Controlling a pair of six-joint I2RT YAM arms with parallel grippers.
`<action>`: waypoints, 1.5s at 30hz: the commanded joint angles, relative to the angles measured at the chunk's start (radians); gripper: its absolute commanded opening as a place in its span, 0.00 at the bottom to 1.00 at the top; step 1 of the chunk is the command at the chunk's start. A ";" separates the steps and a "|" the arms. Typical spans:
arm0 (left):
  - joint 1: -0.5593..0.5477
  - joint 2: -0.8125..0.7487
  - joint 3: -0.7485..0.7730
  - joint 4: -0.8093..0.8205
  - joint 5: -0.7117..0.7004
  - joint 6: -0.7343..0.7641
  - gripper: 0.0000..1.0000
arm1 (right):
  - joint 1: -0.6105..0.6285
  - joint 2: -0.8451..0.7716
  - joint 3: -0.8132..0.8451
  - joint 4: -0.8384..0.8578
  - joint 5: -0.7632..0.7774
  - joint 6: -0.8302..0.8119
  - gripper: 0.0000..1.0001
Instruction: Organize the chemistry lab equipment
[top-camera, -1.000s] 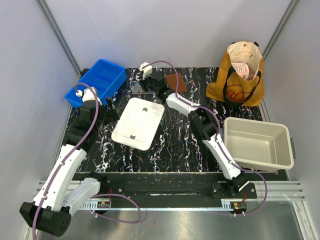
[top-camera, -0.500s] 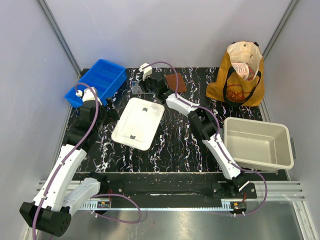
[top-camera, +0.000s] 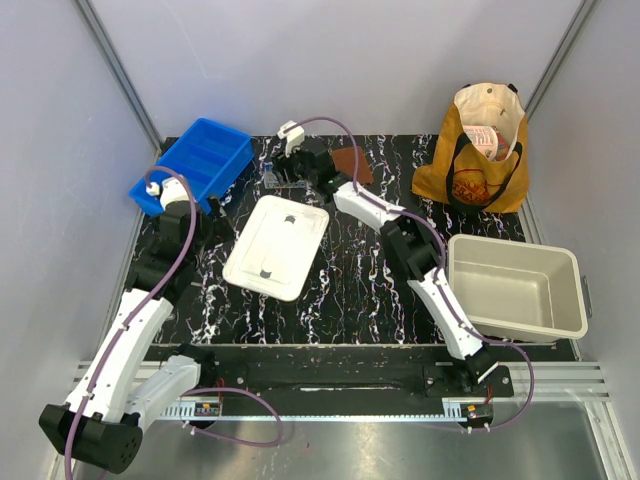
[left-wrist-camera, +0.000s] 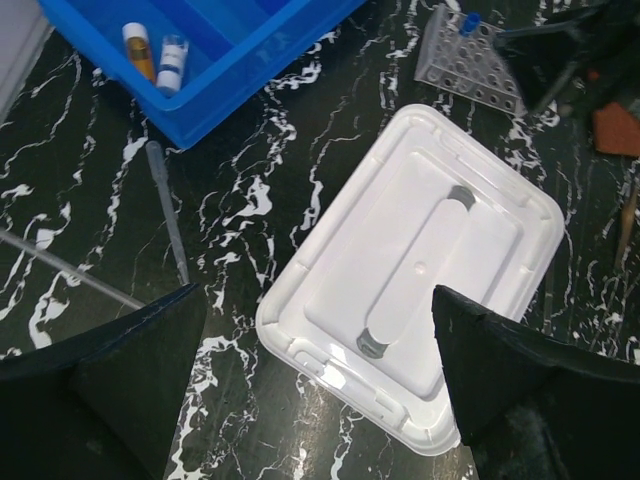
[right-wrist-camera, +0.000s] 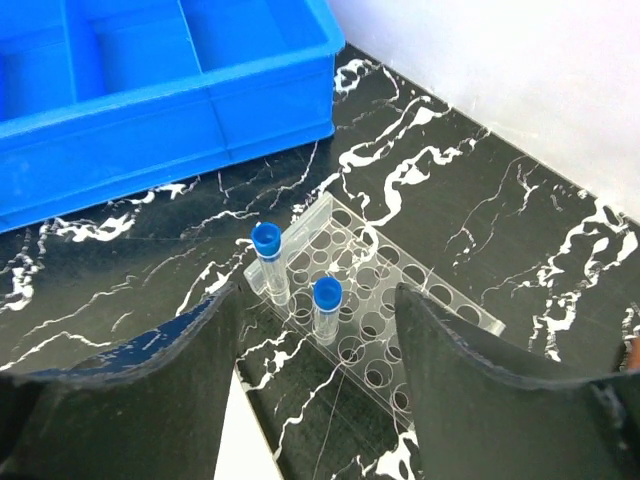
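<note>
Lid (top-camera: 275, 247) comes first beyond the arm bases: white, flat on the counter (top-camera: 350, 290), left of centre. The grey bin (top-camera: 515, 287) sits well apart to its right, with nothing visible inside. Whether the two belong together I cannot tell.

To the lid's left hangs the left claw (left-wrist-camera: 318, 300), its fingers spread wide and gripping nothing. From that height its camera takes in both the lid and the loose tools, so it seems poised to choose a pick rather than committed to one. Just left of the lid a clear dropper (left-wrist-camera: 165, 210) and a thin rod (left-wrist-camera: 60, 270) lie on the counter, outside any container; these look like the unsorted remainder.

Farther back is the blue tray (left-wrist-camera: 200, 60). An amber vial (left-wrist-camera: 135, 50) and a white-capped vial (left-wrist-camera: 172, 62) lie side by side in one compartment, where the walls keep them from rolling.

Past the lid's far edge stands the clear rack (right-wrist-camera: 370, 300), with two blue-capped tubes (right-wrist-camera: 268, 262) upright in neighbouring holes near its left corner, the holes holding them steady. The right arm reaches across the counter to it. The right claw (right-wrist-camera: 315, 300) hovers above, spread and empty, one finger on each side of the tubes. My guess is that it is either seating or fetching one.

Far right, the bag (top-camera: 475, 150) stands apart from all this.
</note>
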 joint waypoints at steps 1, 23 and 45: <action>0.001 -0.008 0.067 -0.062 -0.128 -0.086 0.99 | 0.014 -0.225 -0.026 -0.031 -0.035 -0.015 0.71; 0.634 0.069 -0.037 -0.443 -0.107 -0.622 0.72 | 0.050 -1.135 -0.947 0.070 0.111 0.210 1.00; 0.825 0.384 -0.169 -0.277 -0.053 -0.774 0.50 | 0.048 -1.439 -1.108 0.105 0.063 0.315 1.00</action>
